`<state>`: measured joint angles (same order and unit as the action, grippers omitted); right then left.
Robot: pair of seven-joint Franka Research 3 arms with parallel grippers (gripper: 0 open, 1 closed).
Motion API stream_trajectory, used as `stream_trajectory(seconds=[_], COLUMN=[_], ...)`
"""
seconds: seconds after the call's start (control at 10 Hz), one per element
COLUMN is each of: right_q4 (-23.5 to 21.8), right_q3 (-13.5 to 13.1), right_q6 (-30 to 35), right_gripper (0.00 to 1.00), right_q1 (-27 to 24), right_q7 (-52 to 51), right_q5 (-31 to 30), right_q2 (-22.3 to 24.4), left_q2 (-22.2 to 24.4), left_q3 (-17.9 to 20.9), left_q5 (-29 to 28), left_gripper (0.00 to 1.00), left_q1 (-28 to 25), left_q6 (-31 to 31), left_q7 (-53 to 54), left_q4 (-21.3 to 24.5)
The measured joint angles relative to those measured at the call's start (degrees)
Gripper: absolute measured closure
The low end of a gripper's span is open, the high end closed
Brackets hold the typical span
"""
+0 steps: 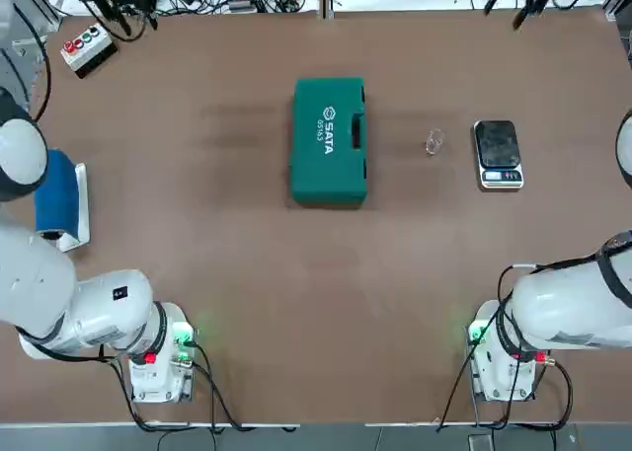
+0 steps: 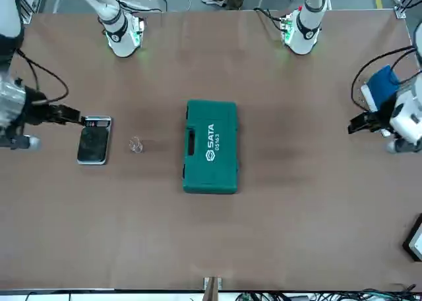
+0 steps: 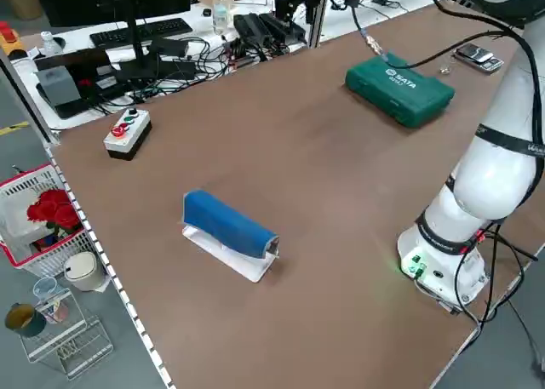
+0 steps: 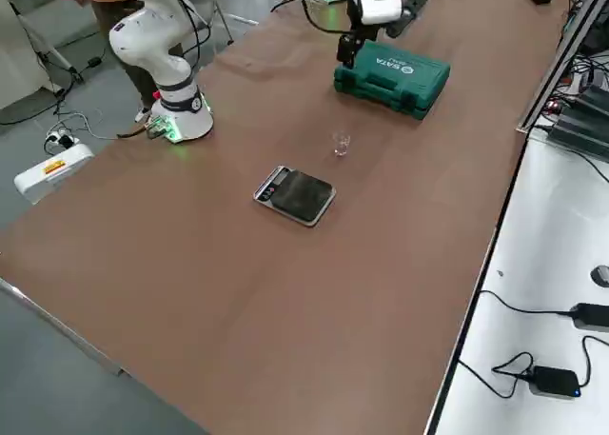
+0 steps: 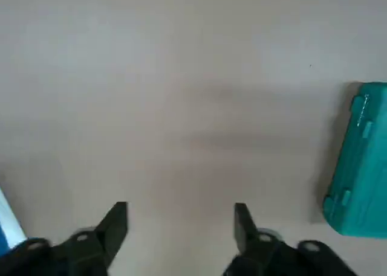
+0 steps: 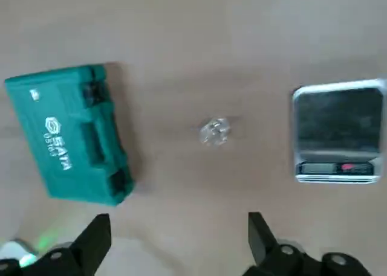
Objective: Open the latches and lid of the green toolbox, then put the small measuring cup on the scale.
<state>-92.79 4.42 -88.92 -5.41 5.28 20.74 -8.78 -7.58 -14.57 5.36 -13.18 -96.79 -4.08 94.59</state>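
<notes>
Dark green rectangular plastic toolbox (image 1: 329,141) sits shut at frame centre. My left gripper (image 5: 181,223) and right gripper (image 6: 179,234) both gape, empty. Risk: a careless reach topples the tiny clear measuring cup (image 1: 434,142).

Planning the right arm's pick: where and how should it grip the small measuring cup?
Probably from above, fingers straddling the side walls of the small measuring cup. It stands apart on bare table between the green toolbox and the scale, so both sides look free.
</notes>
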Motion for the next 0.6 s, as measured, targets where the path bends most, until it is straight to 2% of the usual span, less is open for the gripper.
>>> stream_trajectory(seconds=[0.2, 0.4, 0.5, 0.6], right_q4=[-7.2, -13.8, -16.9, -19.5], right_q3=[0.3, 0.4, 0.4, 0.4], right_q6=[-3.9, -8.2, -10.9, -13.1], right_gripper=[0.0, 0.0, 0.0, 0.0], right_q1=[0.0, 0.1, 0.1, 0.1], right_q7=[-1.3, -8.8, -13.6, -17.9], right_q5=[9.2, 18.3, 21.3, 24.2], right_q2=[-0.5, -0.6, -0.6, -0.6], left_q2=[0.3, 1.3, 1.6, 1.6], left_q3=[-1.3, -2.3, -2.8, -4.0], left_q5=[4.4, 9.5, 10.3, 10.5], left_gripper=[0.62, 0.93, 0.99, 0.99], left_q1=[0.0, 0.1, 0.1, 0.1], left_q6=[-2.2, -8.0, -10.3, -12.4], left_q7=[0.0, 0.0, 0.2, 0.5], left_q4=[2.9, 8.8, 11.4, 13.4])
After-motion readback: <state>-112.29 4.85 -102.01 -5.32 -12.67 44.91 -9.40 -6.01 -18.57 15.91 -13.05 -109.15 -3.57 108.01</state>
